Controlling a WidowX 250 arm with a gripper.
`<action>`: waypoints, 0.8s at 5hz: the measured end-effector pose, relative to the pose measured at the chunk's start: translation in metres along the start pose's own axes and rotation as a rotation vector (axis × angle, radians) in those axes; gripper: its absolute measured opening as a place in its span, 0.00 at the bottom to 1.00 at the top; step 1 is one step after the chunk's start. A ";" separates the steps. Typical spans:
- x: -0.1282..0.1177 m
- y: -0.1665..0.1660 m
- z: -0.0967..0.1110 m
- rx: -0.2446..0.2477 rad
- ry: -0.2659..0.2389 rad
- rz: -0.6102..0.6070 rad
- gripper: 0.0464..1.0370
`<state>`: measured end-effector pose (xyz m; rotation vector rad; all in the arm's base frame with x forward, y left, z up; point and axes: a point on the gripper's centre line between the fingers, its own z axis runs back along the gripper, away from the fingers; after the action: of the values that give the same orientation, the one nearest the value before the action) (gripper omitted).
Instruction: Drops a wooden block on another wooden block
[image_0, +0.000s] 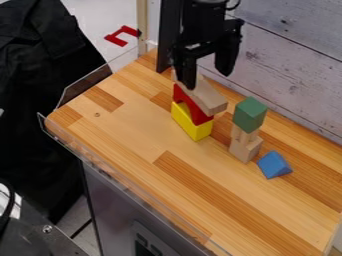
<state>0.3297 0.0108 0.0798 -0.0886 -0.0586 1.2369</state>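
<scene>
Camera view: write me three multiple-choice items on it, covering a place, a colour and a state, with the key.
1. Where is the blue block?
A) On the yellow block
B) On the wooden counter
C) On the green block

2. What colour is the top block of the stack nearest the blue block?
A) Green
B) Red
C) Yellow

3. How is the gripper?
A) Fully shut
B) Lying on the counter
C) Open

Key:
1 B: it rests directly on the wood, beside that stack.
2 A: its visible faces are green.
3 C: its two fingers stand apart.
</scene>
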 end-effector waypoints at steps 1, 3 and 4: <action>0.000 0.004 -0.012 0.040 0.023 0.012 0.96; 0.002 0.008 -0.025 0.092 0.048 0.042 0.87; 0.003 0.010 -0.029 0.111 0.056 0.036 0.58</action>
<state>0.3240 0.0156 0.0503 -0.0277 0.0611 1.2706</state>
